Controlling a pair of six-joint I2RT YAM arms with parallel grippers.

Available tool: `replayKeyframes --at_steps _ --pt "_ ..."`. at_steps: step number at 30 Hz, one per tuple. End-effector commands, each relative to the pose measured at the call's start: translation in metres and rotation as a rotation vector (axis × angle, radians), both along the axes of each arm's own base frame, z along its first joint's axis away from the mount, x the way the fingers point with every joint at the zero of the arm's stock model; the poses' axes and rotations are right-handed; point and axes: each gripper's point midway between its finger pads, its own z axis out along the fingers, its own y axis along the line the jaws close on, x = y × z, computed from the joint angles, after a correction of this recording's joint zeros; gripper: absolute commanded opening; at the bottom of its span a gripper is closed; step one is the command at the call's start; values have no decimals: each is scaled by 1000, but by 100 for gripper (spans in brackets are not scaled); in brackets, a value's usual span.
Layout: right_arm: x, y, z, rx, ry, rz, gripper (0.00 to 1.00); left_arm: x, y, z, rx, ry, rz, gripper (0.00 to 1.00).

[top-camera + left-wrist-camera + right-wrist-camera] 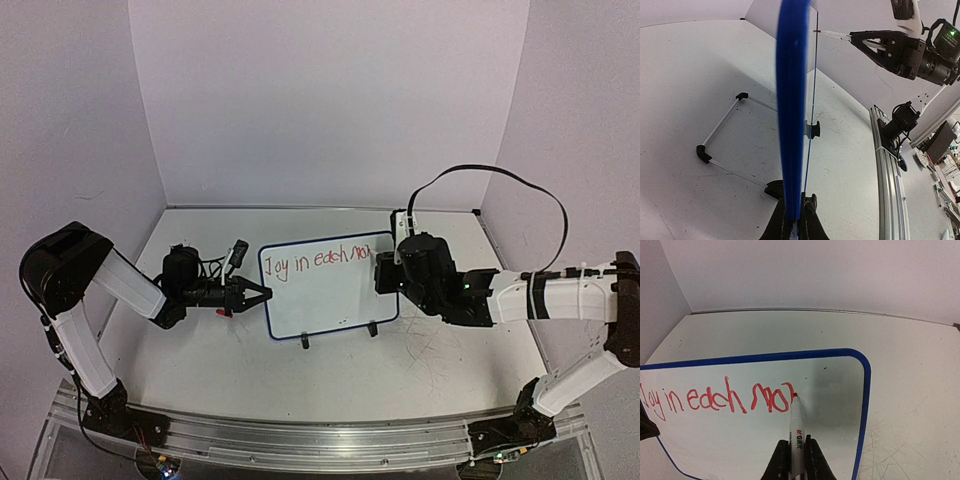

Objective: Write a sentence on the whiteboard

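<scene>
Red handwritten sentence on small glossy white whiteboard with thin blue rim: reads "Joy in each mo", then one more red stroke, letter not clear. Same red words show in top view, small and fuzzy there. Thin white marker with red tip: tiny red print along barrel, starts with "M", rest too small to read.

sentence start at right wrist view's left edge

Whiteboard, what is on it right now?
Red sentence reading "Joy in each mo", with the marker tip at the last letter. The right claw holding the marker covers the whiteboard below it.
</scene>
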Motion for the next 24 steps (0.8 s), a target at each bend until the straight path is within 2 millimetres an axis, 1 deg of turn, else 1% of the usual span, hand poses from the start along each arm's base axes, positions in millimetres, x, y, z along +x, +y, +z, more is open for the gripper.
replayKeyframes --at_steps 1,6,10,20,24 --pt "11 3 24 33 -61 -32 0 8 1 -8 50 -12 41 0" --pt "11 0 25 37 -64 -43 0 8 1 -9 51 -11 42 0" --pt "8 -3 21 38 -49 -47 0 9 1 -9 51 -11 41 0" --pt "-2 -3 1 29 15 -16 0 9 1 -9 50 -12 42 0" --pt "-5 -3 -4 32 29 -15 0 9 1 -9 50 -12 41 0"
